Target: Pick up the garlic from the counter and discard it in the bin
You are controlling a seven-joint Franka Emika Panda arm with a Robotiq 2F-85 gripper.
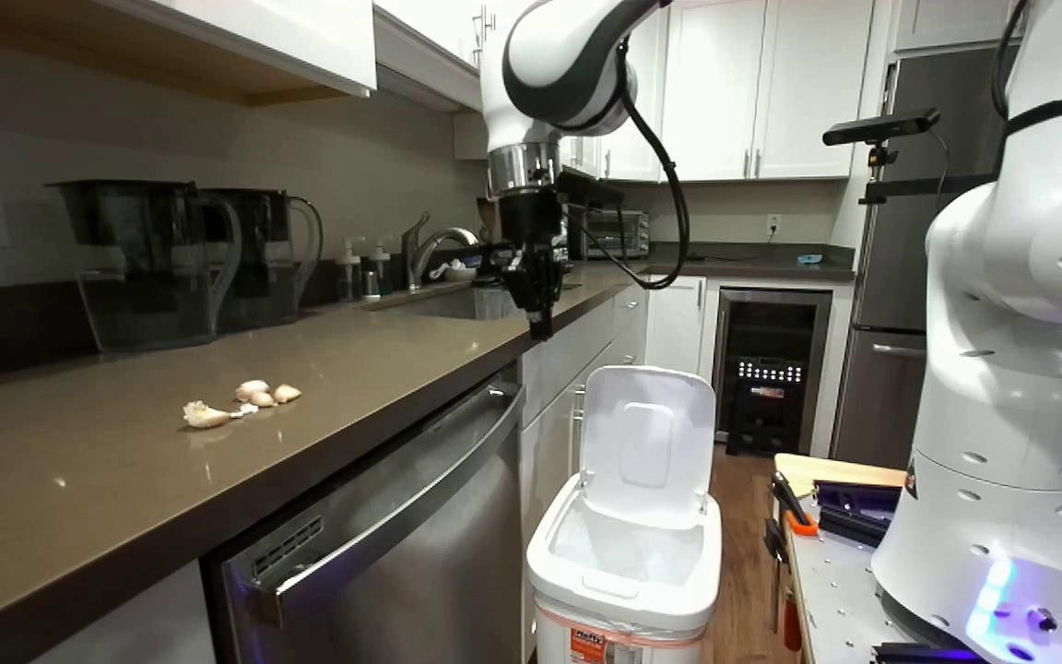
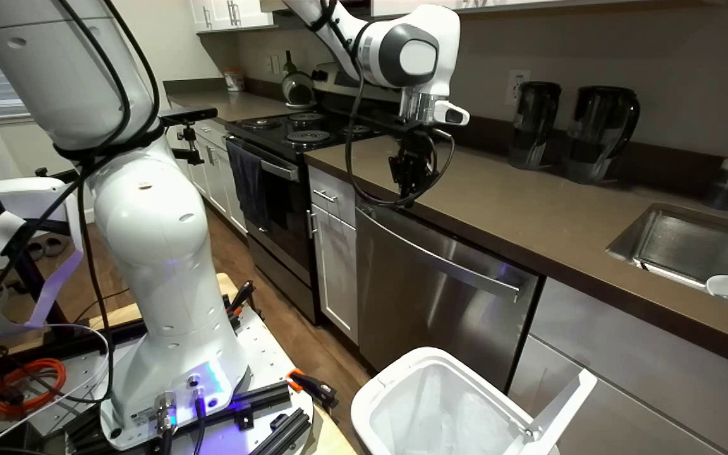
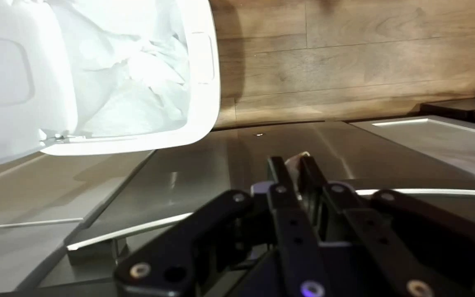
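The pincer [image 3: 292, 161] grips a piece of garlic [image 3: 295, 166], mostly hidden between dark fingers [image 3: 279, 171]. Other garlic pieces [image 1: 262, 399] lie on the counter [image 1: 383, 350]. The arm [image 1: 1001, 397] has its upper bend cut off in both exterior views; its wrist [image 1: 526, 171] points down by the counter's edge. On the open bin [image 1: 628, 601], the label [image 1: 587, 646] reads "Hefty", its lower part out of frame.

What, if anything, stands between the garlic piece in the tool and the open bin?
Nothing visible does. The tool holds the garlic piece higher than the bin, whose lid stands raised, leaving the top uncovered.
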